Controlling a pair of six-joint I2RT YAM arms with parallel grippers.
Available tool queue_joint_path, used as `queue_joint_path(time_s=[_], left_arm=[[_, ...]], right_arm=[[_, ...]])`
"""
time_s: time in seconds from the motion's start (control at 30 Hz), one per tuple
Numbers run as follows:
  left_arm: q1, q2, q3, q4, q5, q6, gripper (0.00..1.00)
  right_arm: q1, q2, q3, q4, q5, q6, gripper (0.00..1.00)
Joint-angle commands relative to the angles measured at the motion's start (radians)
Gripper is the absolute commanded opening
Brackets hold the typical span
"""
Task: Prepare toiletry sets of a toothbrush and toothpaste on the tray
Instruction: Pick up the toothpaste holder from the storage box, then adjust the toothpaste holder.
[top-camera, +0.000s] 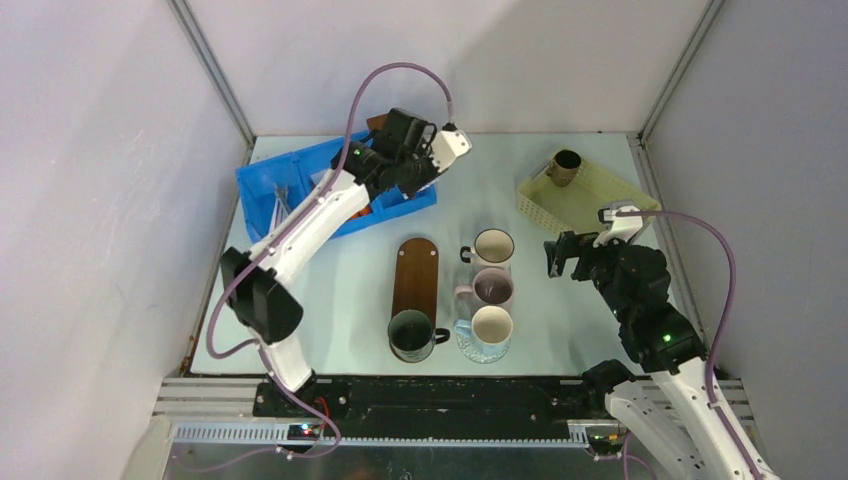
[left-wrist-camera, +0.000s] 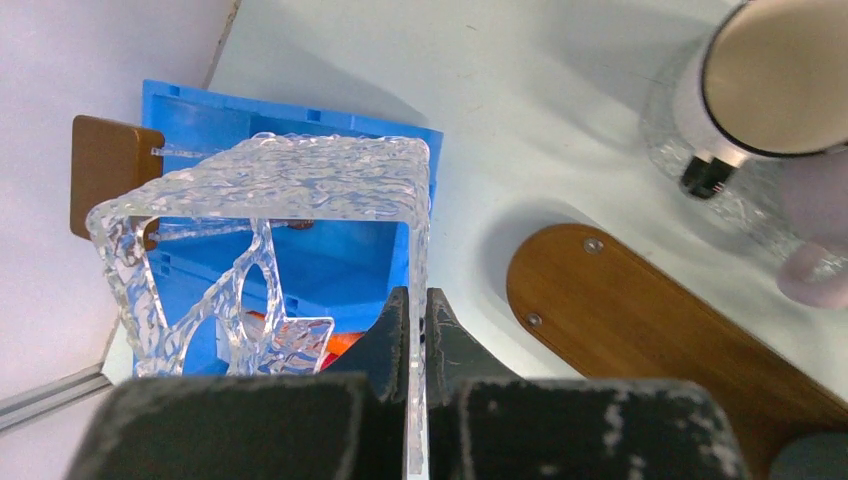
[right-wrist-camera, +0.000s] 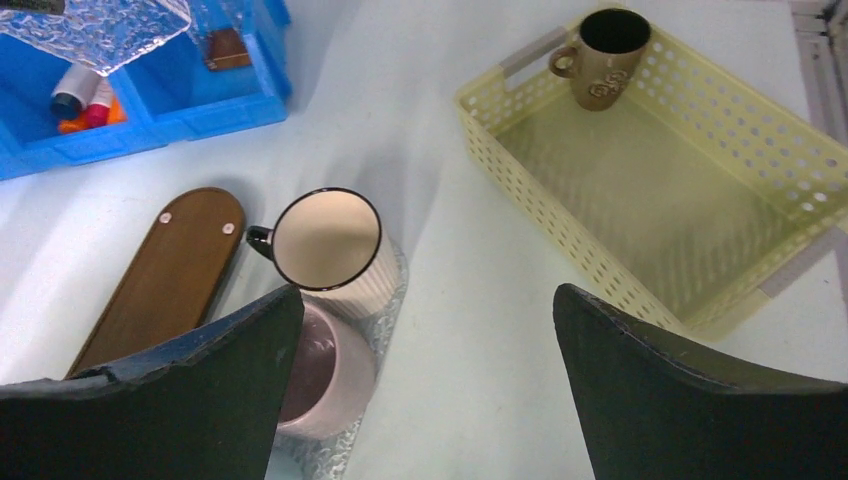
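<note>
My left gripper (left-wrist-camera: 418, 300) is shut on one wall of a clear textured holder, held over the blue bin (left-wrist-camera: 330, 255). An orange toothpaste tube (left-wrist-camera: 340, 343) lies in the bin below the holder and also shows in the right wrist view (right-wrist-camera: 88, 108). Thin grey toothbrushes (top-camera: 280, 198) lie in the bin's left compartment. The oval wooden tray (top-camera: 415, 272) lies at mid-table with a dark mug on its front end. My right gripper (right-wrist-camera: 425, 380) hangs open over the table, to the right of the mugs, holding nothing.
Beside the tray stand a white mug (top-camera: 493, 246), a pink mug (top-camera: 491, 288) and a pale mug (top-camera: 491, 326). A yellow basket (top-camera: 600, 205) at the back right holds a brown mug (top-camera: 566, 166). Walls close in on three sides.
</note>
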Motion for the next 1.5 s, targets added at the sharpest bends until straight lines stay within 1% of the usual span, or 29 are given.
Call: queue_joint_path(time_s=[0.0, 0.17, 0.23, 0.33, 0.53, 0.63, 0.7, 0.87, 0.93, 1.03, 1.07, 1.17, 1.27, 1.33, 1.37, 1.47], left_arm=[[-0.076, -0.143, -0.106, 0.06, -0.102, -0.011, 0.0], [-0.163, -0.272, -0.256, 0.123, -0.159, -0.025, 0.0], [-0.203, -0.314, -0.308, 0.148, -0.175, -0.026, 0.0], [-0.232, -0.364, -0.366, 0.173, -0.173, -0.024, 0.0], [-0.284, -0.499, -0.54, 0.298, -0.184, 0.027, 0.0], [-0.296, -0.52, -0.572, 0.291, -0.164, 0.032, 0.0], [-0.303, -0.543, -0.602, 0.301, -0.126, 0.051, 0.0], [-0.321, -0.646, -0.758, 0.435, -0.102, 0.132, 0.0], [-0.331, -0.66, -0.788, 0.45, -0.147, 0.177, 0.0], [-0.35, -0.662, -0.818, 0.468, -0.281, 0.277, 0.0], [-0.358, -0.664, -0.842, 0.478, -0.307, 0.299, 0.0], [-0.375, -0.693, -0.901, 0.582, -0.385, 0.374, 0.0], [-0.406, -0.705, -0.957, 0.649, -0.438, 0.41, 0.0], [-0.437, -0.705, -0.999, 0.706, -0.528, 0.469, 0.0], [-0.449, -0.702, -1.014, 0.752, -0.548, 0.512, 0.0], [-0.491, -0.692, -1.066, 0.833, -0.628, 0.585, 0.0]], right_arm=[[-0.003, 0.018, 0.036, 0.082, -0.101, 0.022, 0.96], [0.001, 0.047, 0.036, 0.171, -0.26, 0.066, 0.94], [0.004, 0.075, 0.036, 0.222, -0.311, 0.1, 0.93], [0.011, 0.109, 0.051, 0.285, -0.359, 0.149, 0.92], [0.026, 0.218, 0.127, 0.286, -0.432, 0.195, 0.9], [0.038, 0.255, 0.148, 0.304, -0.463, 0.21, 0.9], [0.046, 0.274, 0.164, 0.321, -0.483, 0.223, 0.89], [0.072, 0.331, 0.219, 0.31, -0.53, 0.219, 0.88], [0.076, 0.35, 0.244, 0.29, -0.536, 0.203, 0.88], [0.08, 0.378, 0.295, 0.234, -0.536, 0.166, 0.87], [0.081, 0.392, 0.307, 0.222, -0.537, 0.141, 0.87], [0.09, 0.426, 0.379, 0.16, -0.549, 0.091, 0.86], [0.103, 0.475, 0.443, 0.106, -0.558, 0.027, 0.85], [0.118, 0.509, 0.492, 0.048, -0.56, -0.019, 0.84], [0.13, 0.537, 0.53, 0.03, -0.565, -0.035, 0.84], [0.153, 0.611, 0.626, -0.084, -0.581, -0.12, 0.83]])
